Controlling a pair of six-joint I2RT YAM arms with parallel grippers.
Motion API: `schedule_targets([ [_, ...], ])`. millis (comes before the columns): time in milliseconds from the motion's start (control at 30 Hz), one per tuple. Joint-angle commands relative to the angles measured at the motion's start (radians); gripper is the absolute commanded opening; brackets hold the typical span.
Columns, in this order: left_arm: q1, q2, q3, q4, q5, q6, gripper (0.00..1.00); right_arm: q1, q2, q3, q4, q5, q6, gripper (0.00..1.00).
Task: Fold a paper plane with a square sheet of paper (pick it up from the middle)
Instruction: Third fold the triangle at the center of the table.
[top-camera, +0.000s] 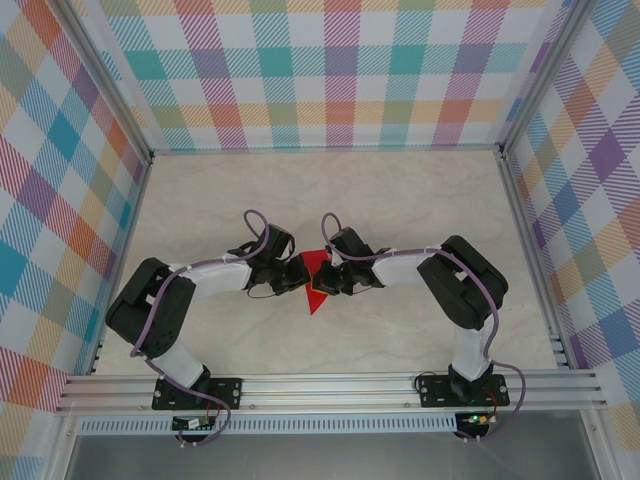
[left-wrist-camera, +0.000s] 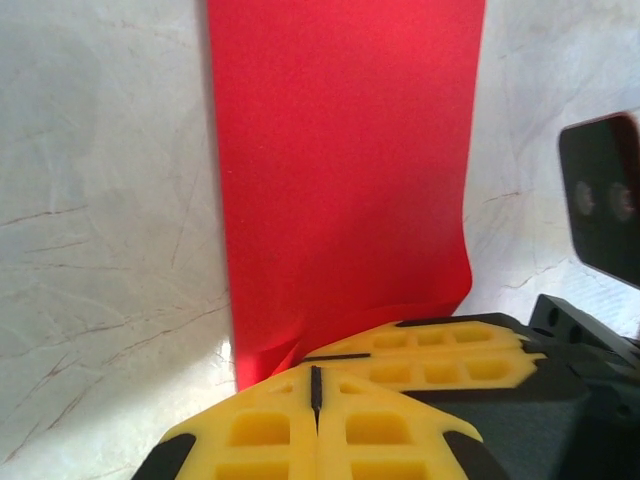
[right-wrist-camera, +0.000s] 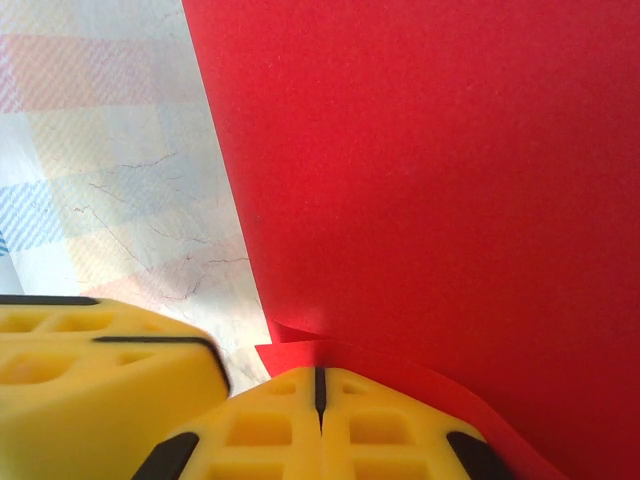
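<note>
The red sheet of paper (top-camera: 318, 290) lies on the table between the two arms, folded into a narrow shape with a point toward the near edge. My left gripper (top-camera: 301, 276) and right gripper (top-camera: 327, 279) meet over it, tip to tip. In the left wrist view the left gripper (left-wrist-camera: 316, 372) is shut, its tips against the paper's (left-wrist-camera: 340, 170) slightly lifted near edge, with the right gripper's yellow fingers (left-wrist-camera: 440, 358) beside it. The right wrist view has the right gripper (right-wrist-camera: 320, 372) shut, its tips resting on a raised fold of the paper (right-wrist-camera: 430, 180), next to the left gripper's fingers (right-wrist-camera: 90, 365).
The marble-patterned tabletop (top-camera: 330, 190) is fenced by checked walls (top-camera: 330, 70) on three sides and an aluminium rail (top-camera: 330, 385) along the near edge. Both arms bend inward toward the middle.
</note>
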Motion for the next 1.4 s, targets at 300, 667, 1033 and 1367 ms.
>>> schedule_targets([
  [300,-0.012,0.043,-0.007,0.02,0.018,-0.026,0.0,0.005,0.035,-0.009,-0.046,0.037,-0.005,0.0],
  [667,-0.012,0.052,-0.027,-0.004,-0.025,-0.021,0.0,0.005,0.026,-0.011,-0.04,0.035,0.001,0.0],
  [1033,-0.012,0.056,-0.027,-0.028,-0.048,-0.011,0.0,0.005,0.019,-0.012,-0.038,0.037,0.008,0.0],
  [1367,-0.012,0.06,-0.017,-0.066,-0.071,-0.002,0.0,0.0,-0.027,0.004,-0.049,0.009,-0.006,0.0],
])
